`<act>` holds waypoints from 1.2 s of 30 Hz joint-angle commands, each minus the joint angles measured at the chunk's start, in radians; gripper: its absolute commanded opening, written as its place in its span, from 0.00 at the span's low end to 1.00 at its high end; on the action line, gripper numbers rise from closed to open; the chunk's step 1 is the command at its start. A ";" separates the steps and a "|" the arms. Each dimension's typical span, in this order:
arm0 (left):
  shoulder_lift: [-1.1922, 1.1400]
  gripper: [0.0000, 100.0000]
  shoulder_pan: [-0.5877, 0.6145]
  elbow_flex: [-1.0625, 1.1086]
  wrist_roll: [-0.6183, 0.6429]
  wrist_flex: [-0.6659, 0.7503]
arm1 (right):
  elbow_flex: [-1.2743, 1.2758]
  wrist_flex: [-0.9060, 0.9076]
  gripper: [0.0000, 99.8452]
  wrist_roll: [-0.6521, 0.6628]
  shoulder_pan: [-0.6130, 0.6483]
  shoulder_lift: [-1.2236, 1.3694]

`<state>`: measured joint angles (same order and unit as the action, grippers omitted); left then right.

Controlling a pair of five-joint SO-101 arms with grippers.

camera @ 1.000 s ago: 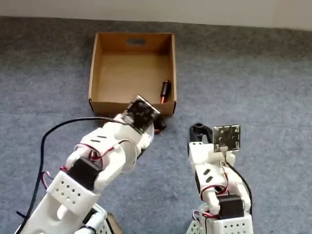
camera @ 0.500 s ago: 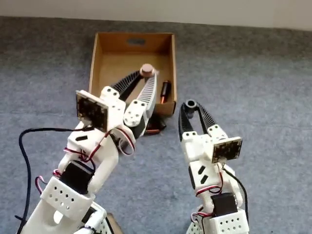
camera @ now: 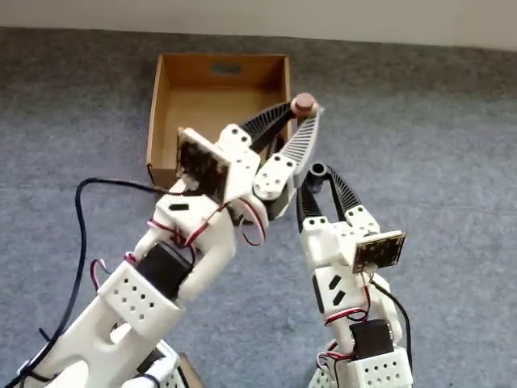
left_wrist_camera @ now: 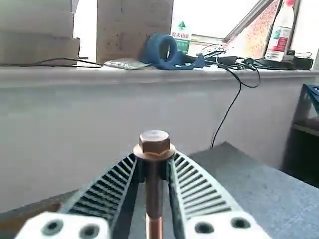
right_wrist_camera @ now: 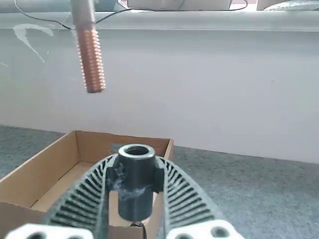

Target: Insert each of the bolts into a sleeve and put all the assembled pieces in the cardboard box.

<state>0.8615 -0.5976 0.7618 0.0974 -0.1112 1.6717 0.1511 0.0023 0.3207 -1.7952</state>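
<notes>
My left gripper (camera: 303, 110) is shut on a copper bolt (camera: 304, 103), held upright with its hex head (left_wrist_camera: 154, 142) on top, above the right wall of the cardboard box (camera: 157, 97). My right gripper (camera: 317, 175) is shut on a black sleeve (camera: 317, 170), bore facing up, just in front of the box's right corner. In the right wrist view the bolt's threaded end (right_wrist_camera: 92, 59) hangs above and to one side of the sleeve (right_wrist_camera: 135, 172), apart from it. The left arm covers the box's near right corner.
The grey carpeted table (camera: 436, 129) lies open to the right of the box and in front of both arms. A black cable (camera: 78, 242) loops beside the left arm. A white wall (right_wrist_camera: 224, 89) stands behind the box (right_wrist_camera: 45, 172).
The left arm swung right with the bolt, from over the box's middle to above its right wall, near the sleeve. The right gripper tilted up a second ago and has since stayed put.
</notes>
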 commanded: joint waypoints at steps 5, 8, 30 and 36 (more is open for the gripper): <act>-0.030 0.01 -0.068 -0.071 0.009 -0.017 | 0.081 -0.018 0.01 -0.002 -0.001 0.002; -0.058 0.01 -0.076 -0.058 0.009 -0.014 | 0.081 -0.018 0.01 -0.002 -0.001 -0.001; -0.157 0.01 -0.068 -0.038 0.009 -0.172 | 0.082 -0.018 0.01 -0.002 -0.001 -0.004; -0.157 0.01 -0.068 -0.042 0.009 -0.173 | 0.082 -0.018 0.01 -0.002 -0.001 -0.004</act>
<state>0.6989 -0.6636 0.7373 0.0990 -0.2816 1.6717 0.1511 0.0008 0.3222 -1.7937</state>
